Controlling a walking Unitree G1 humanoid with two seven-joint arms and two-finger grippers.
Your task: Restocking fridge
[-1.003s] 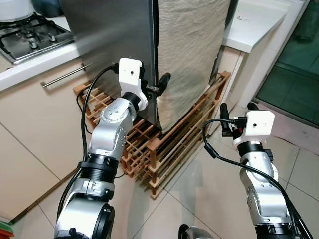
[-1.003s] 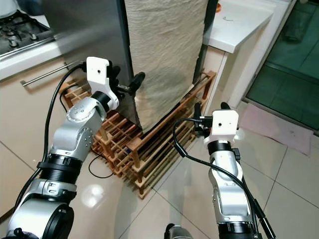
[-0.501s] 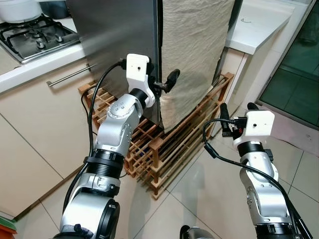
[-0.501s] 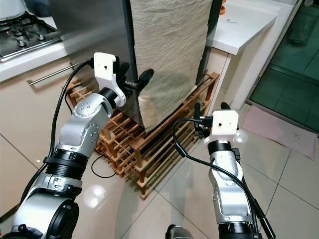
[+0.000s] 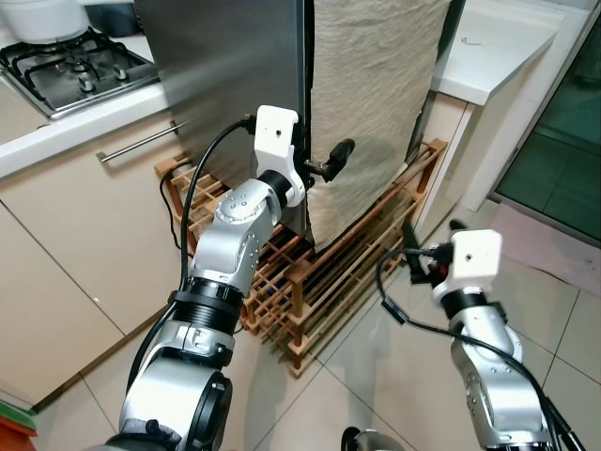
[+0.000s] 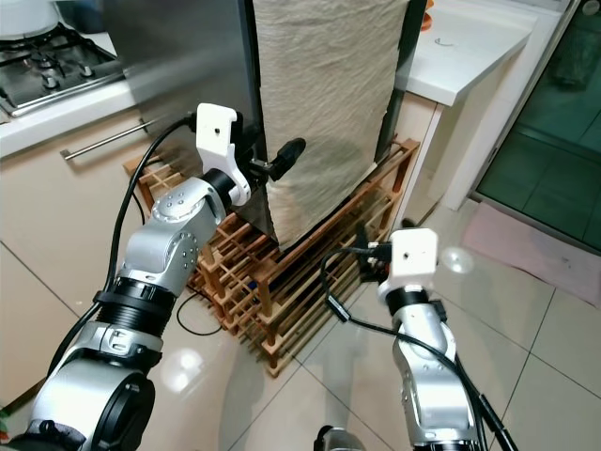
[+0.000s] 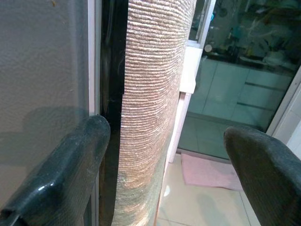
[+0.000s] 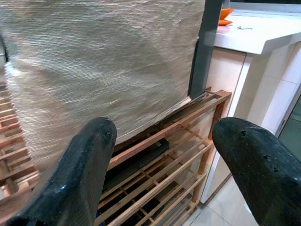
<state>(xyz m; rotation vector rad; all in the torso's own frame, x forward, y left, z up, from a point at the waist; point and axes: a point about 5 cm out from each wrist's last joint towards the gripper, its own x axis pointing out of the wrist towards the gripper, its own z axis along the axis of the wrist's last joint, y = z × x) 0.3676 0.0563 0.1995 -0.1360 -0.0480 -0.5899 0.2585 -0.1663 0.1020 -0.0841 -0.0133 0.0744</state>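
Fridge [image 5: 235,66]: upper centre of the left eye frame, steel-grey side panel facing the camera, standing on a wooden rack.
Cloth [image 5: 376,85]: beige, ribbed, hanging down the fridge's front, right of the steel panel, lower edge reaching the rack.
Seam: dark gap between steel panel and cloth, running vertically through the wrist frame's left half.
Left gripper [image 5: 319,166]: centre of the frame, raised at the fridge's front corner, fingers spread apart, holding nothing; one finger [image 7: 66,174] against the steel edge, the other out in front of the cloth.
Right gripper [image 8: 164,155]: lower right of the eye frames, low and well apart from the fridge, fingers spread wide, empty, pointed at the cloth's bottom edge and the rack.
Rack [image 5: 319,282]: slatted wood, centre-low, under the fridge, on the tiled floor.
Stove [image 5: 66,66]: upper left corner, gas burners on a white counter.
Drawer handle [image 5: 141,143]: metal bar on the cream cabinet, left of the fridge.
Counter [image 5: 498,47]: white, upper right, just beside the fridge.
Mat [image 6: 545,254]: pale pink, right edge, on the tiles.
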